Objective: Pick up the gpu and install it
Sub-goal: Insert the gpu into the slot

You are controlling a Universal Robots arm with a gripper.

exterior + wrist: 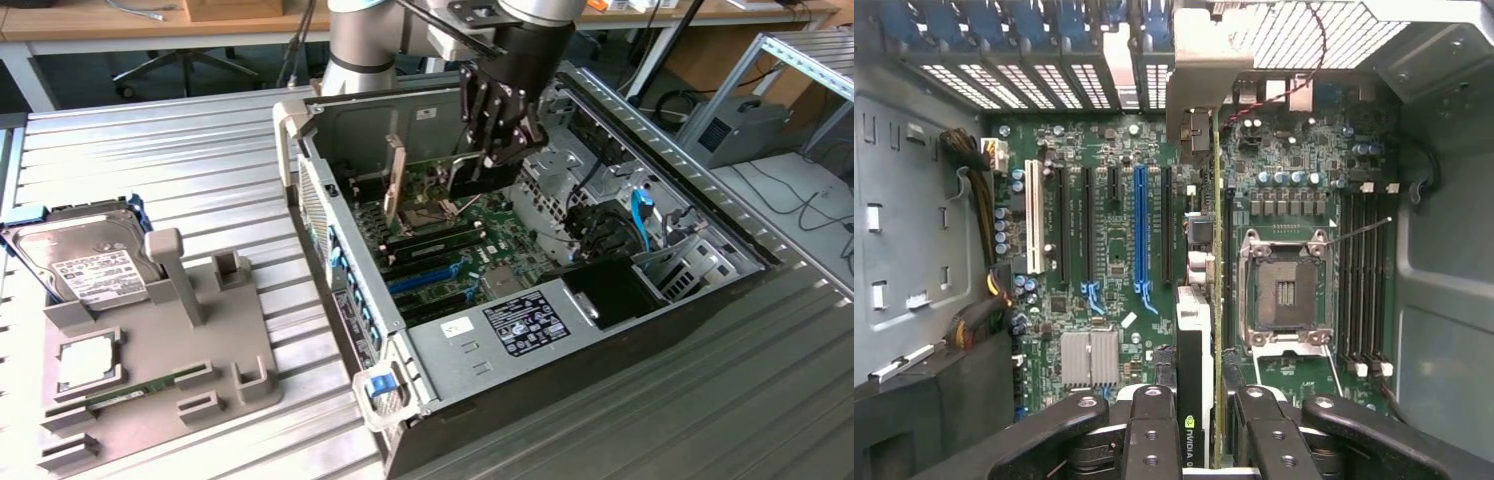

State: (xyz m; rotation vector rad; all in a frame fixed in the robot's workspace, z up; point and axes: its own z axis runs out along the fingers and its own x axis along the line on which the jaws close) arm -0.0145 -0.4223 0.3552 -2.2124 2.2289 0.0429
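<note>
The end effector is seen lowered into the open computer case, which lies on its side on the ribbed metal worktop. Its fingers are closed onto the gpu, one on each face, so that the card is pinched between them.

The gpu is held on edge, upright over the motherboard. In the wrist view its thin green board and the side of its cooler are seen running from the end effector towards the rear wall of the case. Its silver bracket is seen close to the row of rear slot openings. The card is lined up alongside the dark expansion slots, between the blue slot and the processor socket. Whether its lower edge is touching a slot cannot be told.

On the worktop at the exterior view's left, well apart from the case, a grey holder is placed. A hard drive, a square processor chip and a narrow memory stick are carried on it.
</note>
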